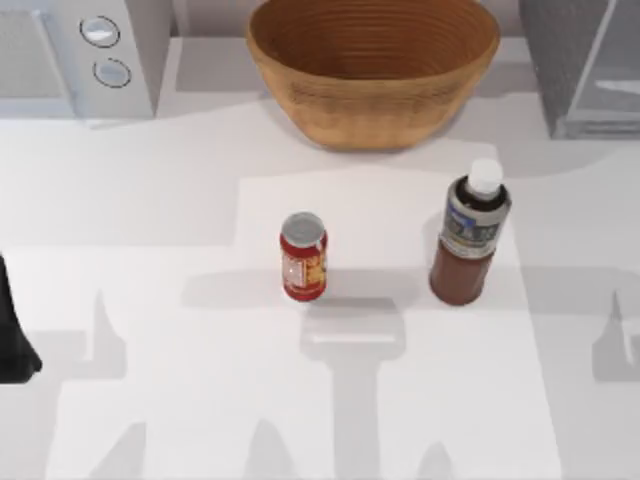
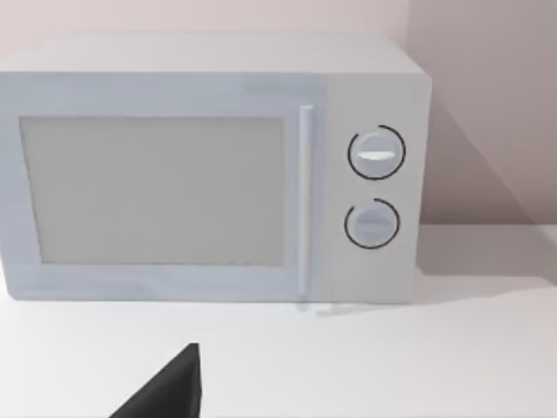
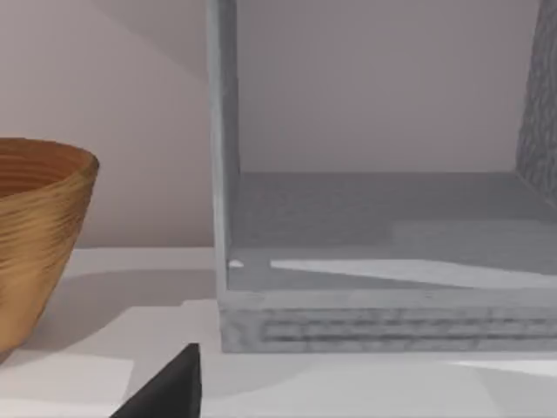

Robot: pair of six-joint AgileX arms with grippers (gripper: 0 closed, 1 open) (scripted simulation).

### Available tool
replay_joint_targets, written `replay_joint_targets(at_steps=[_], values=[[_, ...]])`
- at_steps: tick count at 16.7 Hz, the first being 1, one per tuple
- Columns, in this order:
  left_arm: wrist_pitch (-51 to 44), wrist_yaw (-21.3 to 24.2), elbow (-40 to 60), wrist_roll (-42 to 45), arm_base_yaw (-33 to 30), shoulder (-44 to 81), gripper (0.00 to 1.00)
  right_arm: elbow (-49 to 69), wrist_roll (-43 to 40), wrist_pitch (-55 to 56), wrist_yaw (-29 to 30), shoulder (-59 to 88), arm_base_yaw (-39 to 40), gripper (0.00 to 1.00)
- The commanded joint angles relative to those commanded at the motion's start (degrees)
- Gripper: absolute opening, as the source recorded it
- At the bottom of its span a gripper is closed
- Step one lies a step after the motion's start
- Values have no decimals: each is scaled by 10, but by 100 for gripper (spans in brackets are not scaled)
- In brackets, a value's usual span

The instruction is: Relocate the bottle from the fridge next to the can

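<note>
Gripper state I cannot tell for either arm; the bottle (image 1: 468, 240), upright near the can (image 1: 303, 257), could topple if bumped.

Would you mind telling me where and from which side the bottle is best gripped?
Probably around the straight brown body below the grey label of the bottle, coming level from the table's right side. It stands upright, the can stands apart on its left, and the narrow white cap offers less hold.

Red can (image 1: 303, 258) with silver top and yellow-white label; reddish-brown bottle (image 1: 468, 236), white cap, grey label; tan ribbed basket (image 1: 372, 66); speckled grey fridge (image 1: 572, 62); white microwave (image 2: 218, 170).
</note>
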Motion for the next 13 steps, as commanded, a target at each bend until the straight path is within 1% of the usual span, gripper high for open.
replay_joint_targets(at_steps=[3, 10, 13], values=[[0, 0, 0, 0, 0, 0, 100, 56, -1, -121, -1, -68, 1, 100], [0, 0, 0, 0, 0, 0, 100, 213, -3, -475, -11, -259, 8, 100], [0, 0, 0, 0, 0, 0, 100, 270, -4, -608, -12, -329, 9, 100]])
